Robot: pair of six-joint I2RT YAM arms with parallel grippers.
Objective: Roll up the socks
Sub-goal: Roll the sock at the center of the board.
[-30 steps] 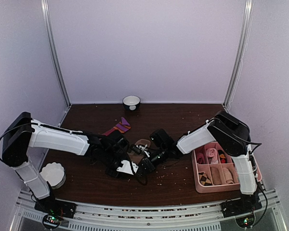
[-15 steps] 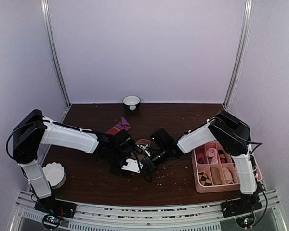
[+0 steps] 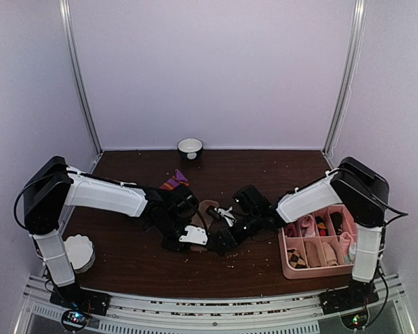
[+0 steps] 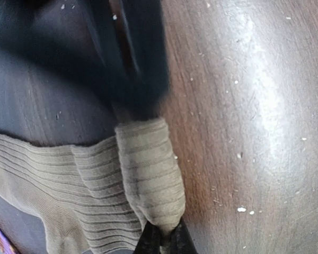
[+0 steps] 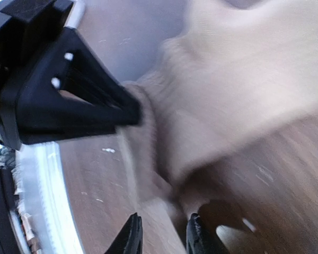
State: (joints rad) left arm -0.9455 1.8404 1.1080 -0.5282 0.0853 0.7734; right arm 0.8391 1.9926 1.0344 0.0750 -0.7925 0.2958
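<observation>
The tan sock (image 3: 207, 209) lies at the table's middle, partly under both grippers. In the left wrist view its ribbed end is folded over, and my left gripper (image 4: 164, 241) is shut on the fold's near tip. My right gripper (image 5: 163, 238) holds its fingers narrowly apart with nothing between them; this view is blurred. In the top view my left gripper (image 3: 195, 239) and right gripper (image 3: 219, 242) meet tip to tip. The dark red sock (image 3: 173, 182) with purple stripes lies flat behind them, untouched.
A pink divided tray (image 3: 284, 245) of small rolled socks stands at the right. A white bowl (image 3: 190, 147) sits at the back wall. A white fluted dish (image 3: 77, 252) sits at the near left. Crumbs dot the brown table (image 3: 265, 174).
The right gripper has shifted a little to the right. The left arm has stretched further in; the right arm's elbow has swung right.
</observation>
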